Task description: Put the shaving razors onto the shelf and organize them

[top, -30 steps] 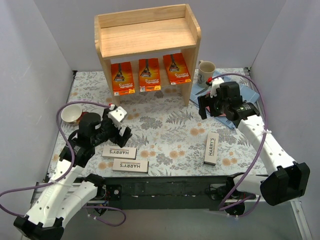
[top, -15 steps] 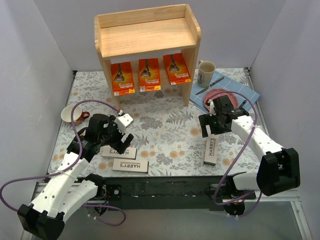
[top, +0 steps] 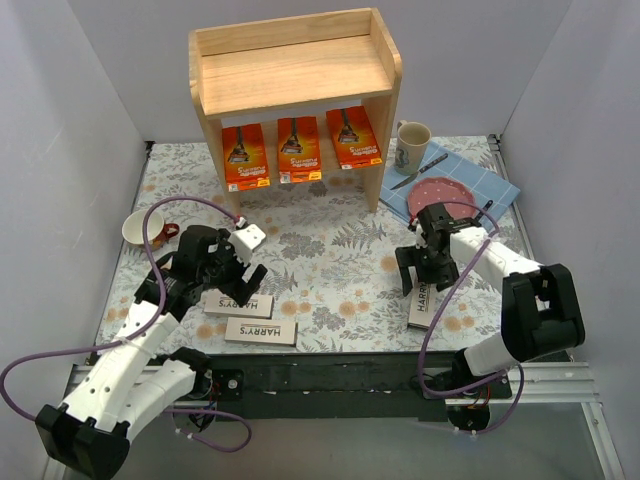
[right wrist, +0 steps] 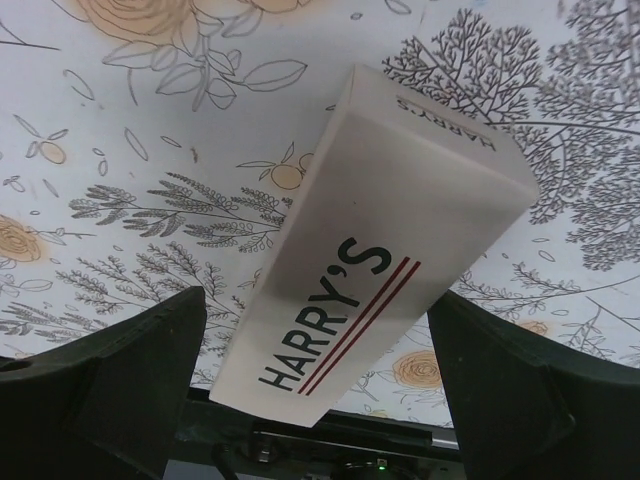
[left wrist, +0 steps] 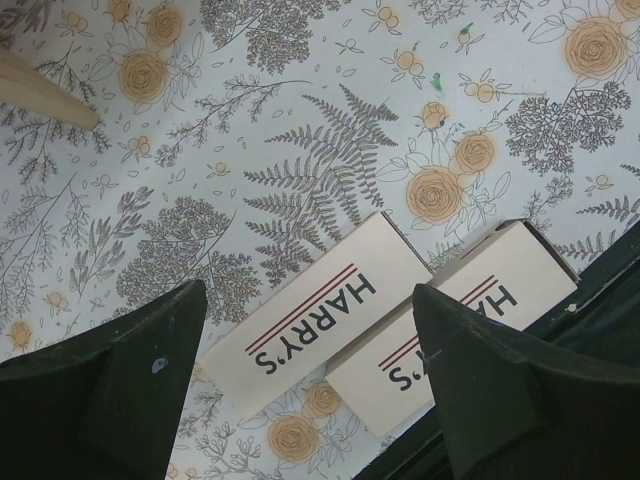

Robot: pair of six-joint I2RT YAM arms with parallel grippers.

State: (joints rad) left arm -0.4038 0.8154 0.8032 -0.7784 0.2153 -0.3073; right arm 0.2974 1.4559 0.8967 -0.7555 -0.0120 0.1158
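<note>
The right gripper has come down over one white box in front of the shelf. The left gripper hangs over two other white boxes. Both grippers have their fingers wide apart and hold nothing. It is best to go straight down and pinch the long sides.

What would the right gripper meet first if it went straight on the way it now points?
The lone HARRY'S box, lying straight ahead of the right gripper and framed by its open jaws. How near it is remains unclear.
</note>
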